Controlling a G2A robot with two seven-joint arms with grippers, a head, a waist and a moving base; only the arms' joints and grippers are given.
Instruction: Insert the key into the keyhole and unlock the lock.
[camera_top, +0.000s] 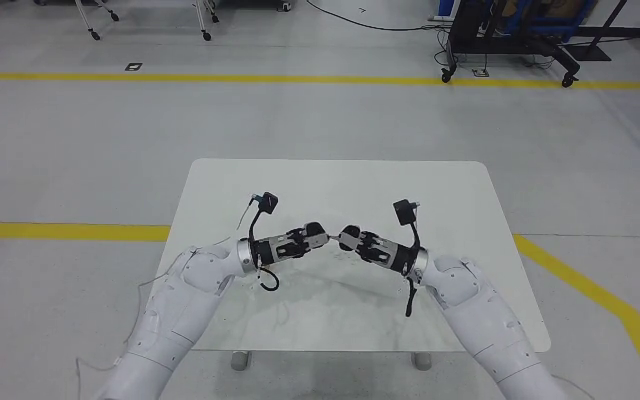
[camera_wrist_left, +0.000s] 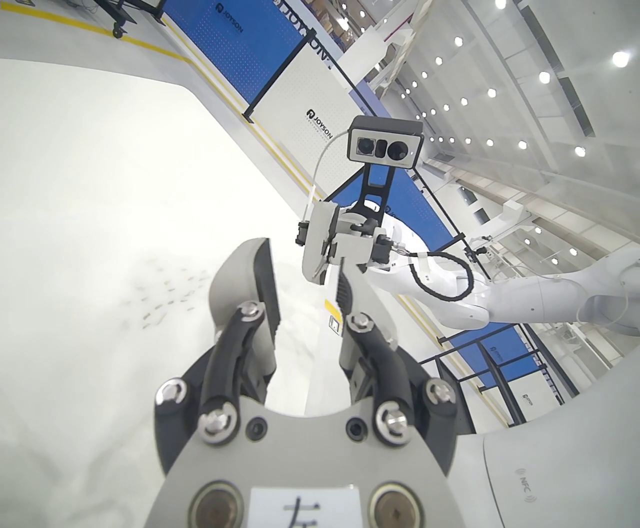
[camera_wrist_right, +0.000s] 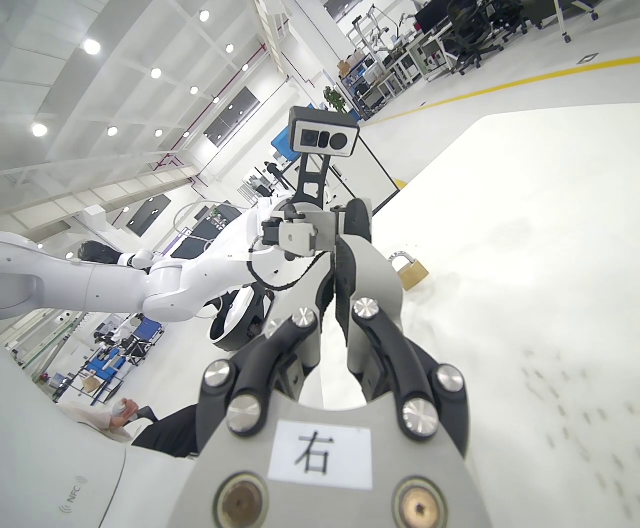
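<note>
White rectangular table (camera_top: 400, 190): scuffed surface filling mid-frame.
Progress: seemingly early; insertion and unlocking remain.
Right gripper (camera_wrist_right: 341, 265): lower centre, fingers pressed together, contents unclear.
Small brass padlock with silver shackle (camera_wrist_right: 411, 270): centre-right on table, ungripped, shackle seemingly seated.
Left gripper (camera_wrist_left: 302, 260): facing it beyond, fingers spread, holding nothing.

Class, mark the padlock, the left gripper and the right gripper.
padlock (camera_wrist_right: 414, 274), right wrist view, brass body.
left gripper (camera_wrist_left: 306, 282), left wrist view, midway between its open fingertips.
right gripper (camera_wrist_right: 340, 255), right wrist view, between shut fingertips.
</note>
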